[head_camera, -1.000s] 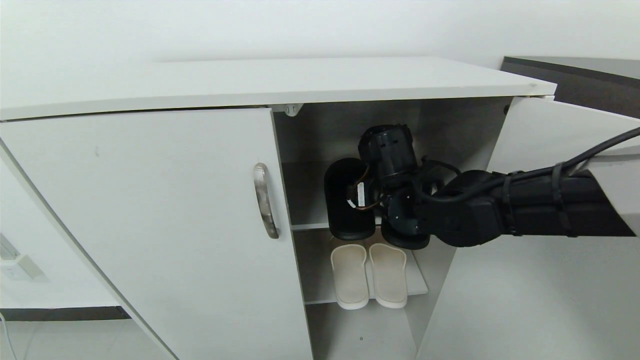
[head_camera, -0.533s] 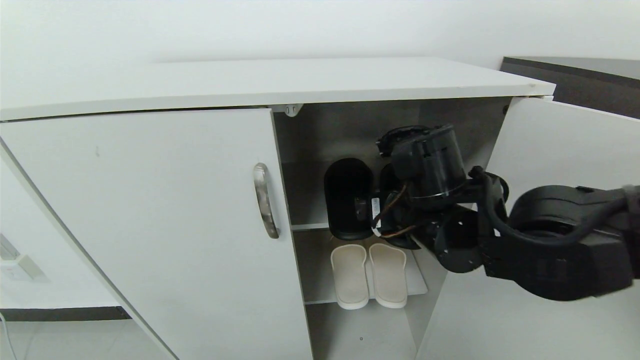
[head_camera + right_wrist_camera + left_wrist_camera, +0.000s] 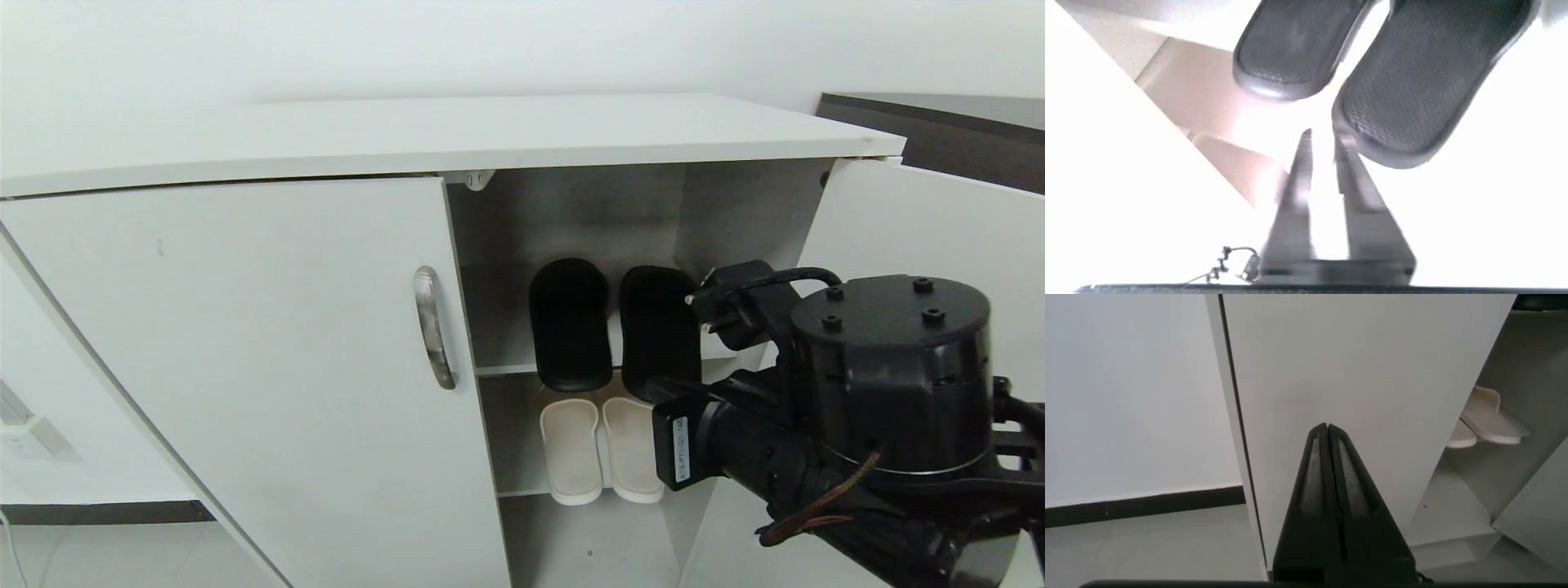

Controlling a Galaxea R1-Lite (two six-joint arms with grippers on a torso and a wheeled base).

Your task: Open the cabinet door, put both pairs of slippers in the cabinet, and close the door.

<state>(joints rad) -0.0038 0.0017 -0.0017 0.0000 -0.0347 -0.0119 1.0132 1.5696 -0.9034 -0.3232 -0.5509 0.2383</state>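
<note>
Cabinet [image 3: 490, 131] was white outside, grey inside. Door handle [image 3: 433, 327] was brushed silver. Black slippers [image 3: 571, 327] were plain black, with a fine dotted tread on the soles. Cream slippers [image 3: 571, 449] were off-white with faint brownish marks. Left end effector [image 3: 1327, 429] was black. Wall [image 3: 490, 41] was white, baseboard [image 3: 98, 512] dark.

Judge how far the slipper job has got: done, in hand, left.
Done: the right door stands open; the black slippers lie on the upper shelf, the white slippers on the lower shelf. In hand: nothing; the right gripper is nearly shut and empty near the black pair. Left: close the door.
</note>
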